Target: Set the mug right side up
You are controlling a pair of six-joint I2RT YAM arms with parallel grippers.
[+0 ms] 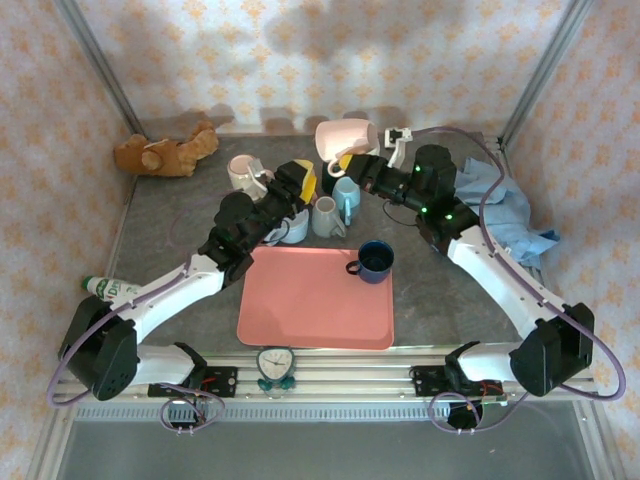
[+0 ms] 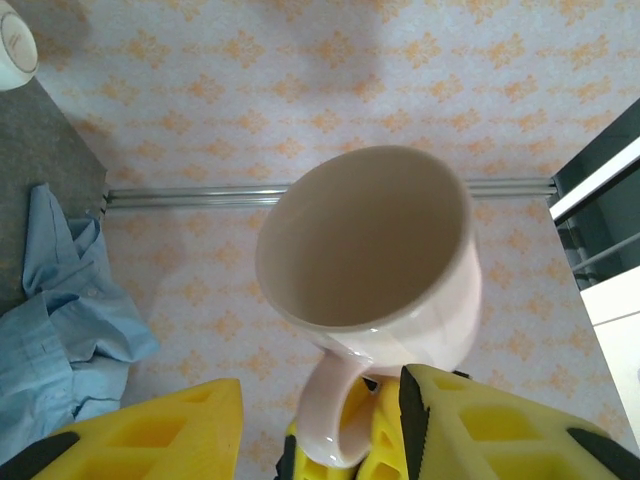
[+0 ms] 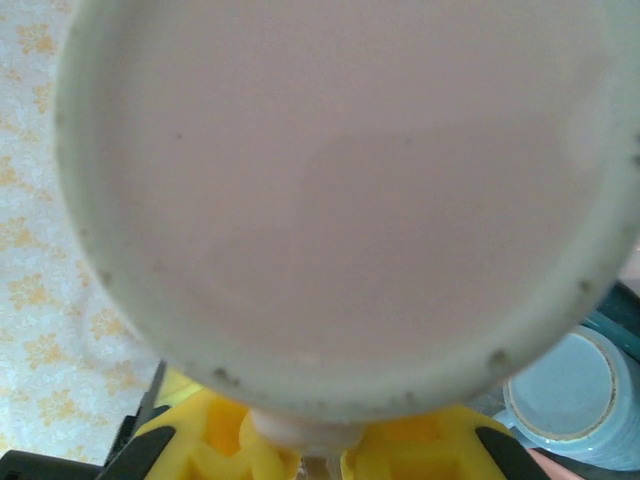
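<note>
Rotating the mug (image 1: 345, 138) upright calls for a firm second hold before any release. It hangs on its side in the air over the back of the table (image 1: 430, 300). Right gripper (image 1: 350, 160) is clamped on the handle (image 2: 335, 425) and bears the full weight. Left gripper (image 2: 320, 400) faces the mug's mouth, partly open, fingers either side of the handle, no contact evident. Recommend seating it squarely, then tipping slowly.
</note>
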